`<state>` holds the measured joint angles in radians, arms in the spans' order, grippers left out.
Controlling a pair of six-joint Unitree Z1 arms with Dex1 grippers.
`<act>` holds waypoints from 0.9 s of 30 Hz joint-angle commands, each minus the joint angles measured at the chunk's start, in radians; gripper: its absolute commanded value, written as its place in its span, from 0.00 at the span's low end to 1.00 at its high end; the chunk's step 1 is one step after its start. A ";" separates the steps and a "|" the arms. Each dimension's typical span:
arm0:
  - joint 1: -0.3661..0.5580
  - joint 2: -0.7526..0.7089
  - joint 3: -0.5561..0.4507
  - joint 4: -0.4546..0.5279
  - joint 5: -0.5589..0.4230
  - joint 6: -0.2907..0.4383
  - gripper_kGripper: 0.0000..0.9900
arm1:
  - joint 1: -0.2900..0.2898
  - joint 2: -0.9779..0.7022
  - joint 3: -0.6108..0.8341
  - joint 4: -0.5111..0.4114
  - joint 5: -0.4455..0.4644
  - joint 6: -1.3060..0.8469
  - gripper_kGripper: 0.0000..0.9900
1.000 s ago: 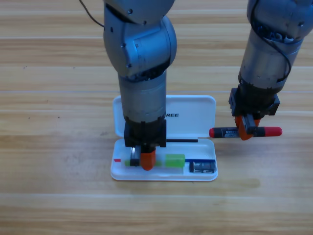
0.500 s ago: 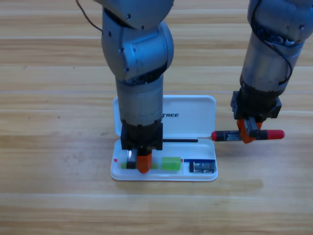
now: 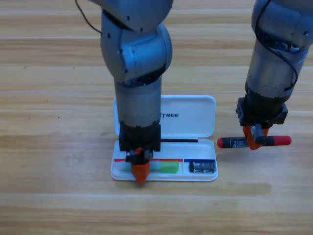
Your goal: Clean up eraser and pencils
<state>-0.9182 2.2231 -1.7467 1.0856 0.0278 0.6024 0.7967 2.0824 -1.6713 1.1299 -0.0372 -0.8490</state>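
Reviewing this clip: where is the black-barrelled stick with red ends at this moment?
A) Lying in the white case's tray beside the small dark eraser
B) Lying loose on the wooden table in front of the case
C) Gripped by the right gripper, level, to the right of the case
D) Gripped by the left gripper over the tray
C: the right gripper is shut on the black-barrelled stick with red ends, held level to the right of the open white case.

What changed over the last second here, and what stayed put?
The left gripper slid down-picture along the green pencil in the white case. The right gripper, clamping the black pencil, drifted right and lower. The eraser and case stayed put.
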 commanded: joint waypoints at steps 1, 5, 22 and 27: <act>0.016 0.023 0.023 -0.012 0.007 -0.013 1.00 | 0.001 -0.039 0.035 0.019 0.006 -0.001 0.00; 0.016 0.013 0.023 -0.007 0.007 -0.016 1.00 | 0.001 -0.041 0.035 0.019 0.003 -0.001 0.00; 0.354 -0.654 0.190 0.175 -0.003 0.177 1.00 | 0.079 0.096 -0.151 0.021 0.008 0.045 0.00; 0.489 -0.734 0.289 0.168 -0.009 0.231 1.00 | 0.127 0.194 -0.275 0.030 0.008 0.073 0.00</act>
<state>-0.5654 1.5322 -1.5304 1.2522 0.0312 0.8176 0.8373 2.1263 -1.8864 1.1327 -0.0372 -0.7983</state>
